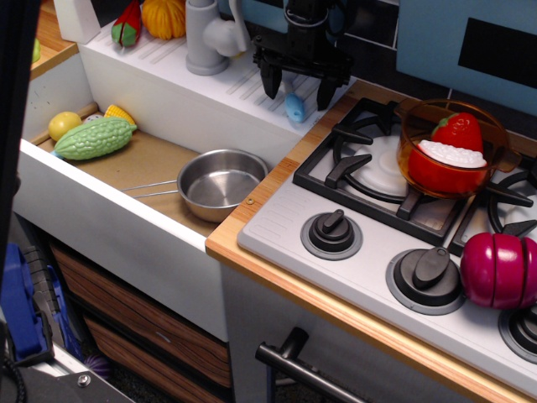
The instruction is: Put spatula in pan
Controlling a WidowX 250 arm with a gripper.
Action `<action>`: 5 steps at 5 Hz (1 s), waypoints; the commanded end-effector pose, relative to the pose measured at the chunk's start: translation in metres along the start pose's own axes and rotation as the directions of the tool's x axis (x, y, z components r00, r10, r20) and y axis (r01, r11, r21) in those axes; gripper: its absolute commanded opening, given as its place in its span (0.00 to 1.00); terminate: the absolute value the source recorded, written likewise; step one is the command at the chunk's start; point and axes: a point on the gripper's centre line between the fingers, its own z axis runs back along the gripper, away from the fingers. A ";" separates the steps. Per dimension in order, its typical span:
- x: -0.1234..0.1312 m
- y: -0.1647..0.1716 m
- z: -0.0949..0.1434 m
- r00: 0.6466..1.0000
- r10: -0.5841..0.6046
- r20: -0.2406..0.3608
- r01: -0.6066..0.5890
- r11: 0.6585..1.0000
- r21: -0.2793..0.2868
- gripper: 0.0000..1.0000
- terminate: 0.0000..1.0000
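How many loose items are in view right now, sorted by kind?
Toy foods: 7 (bitter gourd, lemon, corn, radish, orange squash, purple onion, strawberry)
Cookware: 2 (pan, orange pot)
Utensils: 1 (spatula)
Total: 10

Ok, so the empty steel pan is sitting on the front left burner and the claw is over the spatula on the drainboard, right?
Not quite. The pan is empty, but it sits in the sink basin, not on a burner. The rest holds: the claw is over the spatula on the drainboard, as observation.image shows.
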 end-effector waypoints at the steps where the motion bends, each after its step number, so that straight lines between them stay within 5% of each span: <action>1: 0.004 0.010 0.018 1.000 0.013 0.015 -0.013 1.000 0.012 1.00 0.00; 2: 0.001 0.014 0.009 0.999 0.054 -0.007 -0.054 0.998 -0.020 0.00 0.00; 3: 0.000 0.018 0.013 0.996 0.074 -0.057 -0.079 0.993 -0.088 0.00 0.00; 5: -0.026 0.024 0.044 0.986 0.149 -0.070 -0.150 0.989 -0.015 0.00 0.00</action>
